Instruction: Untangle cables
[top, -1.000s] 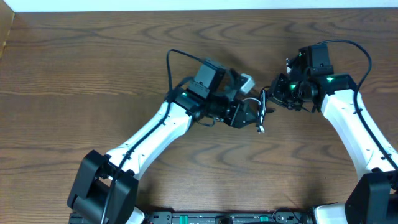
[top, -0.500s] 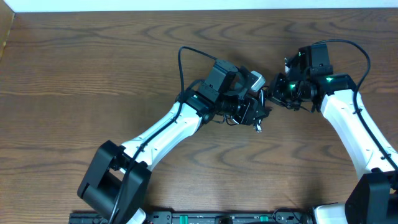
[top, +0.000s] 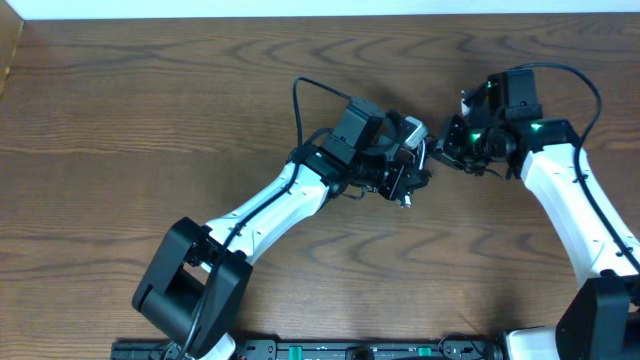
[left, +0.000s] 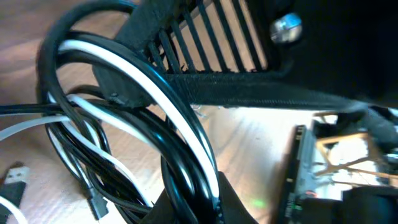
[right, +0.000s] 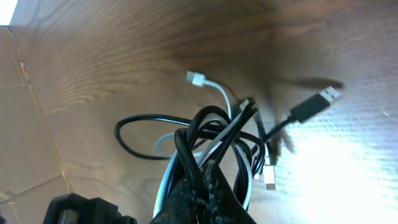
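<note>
While left pincer (left: 189, 210) and right pincer (right: 202, 198) are both clamping the cable bundle (right: 211, 142) over the surface (top: 150, 120), white cable (right: 214, 87) and black cable (right: 303, 112) are hanging intertwined, separation barely begun.

No legible text or markings

Dark wood-grain tabletop (top: 130, 110) fills the overhead frame; white strip (top: 300, 8) runs along top edge, w/ a lighter tan panel (top: 6, 55) (upper left corner) beside the table's left edge.
</note>
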